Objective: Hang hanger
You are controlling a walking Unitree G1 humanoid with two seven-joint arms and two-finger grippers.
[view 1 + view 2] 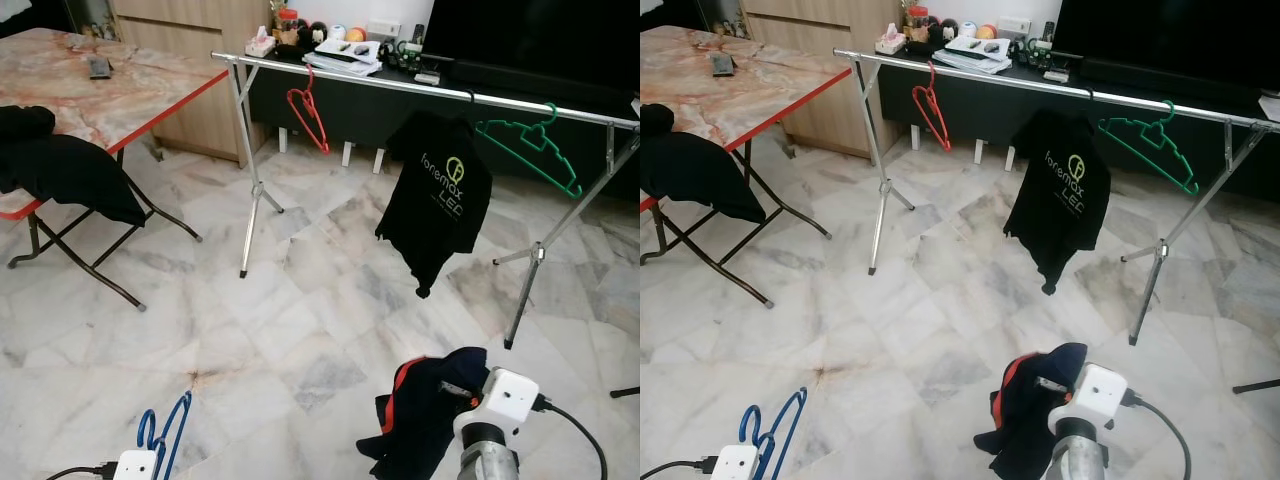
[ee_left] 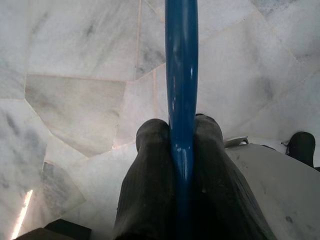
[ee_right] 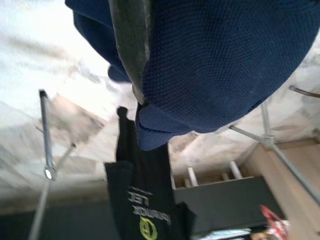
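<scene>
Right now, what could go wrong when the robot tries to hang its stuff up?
1. The left gripper pinches only one thin bar of the blue hanger, so the hanger might swivel or slip out.
2. The dark blue garment droops in a bunch from the right gripper; it could drop onto the marble floor.
3. The rail already holds a red hanger, a black shirt and a green hanger, so a clumsy reach might knock one off.

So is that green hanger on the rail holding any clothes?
No, the green hanger hangs bare on the rail, beside the black shirt.
</scene>
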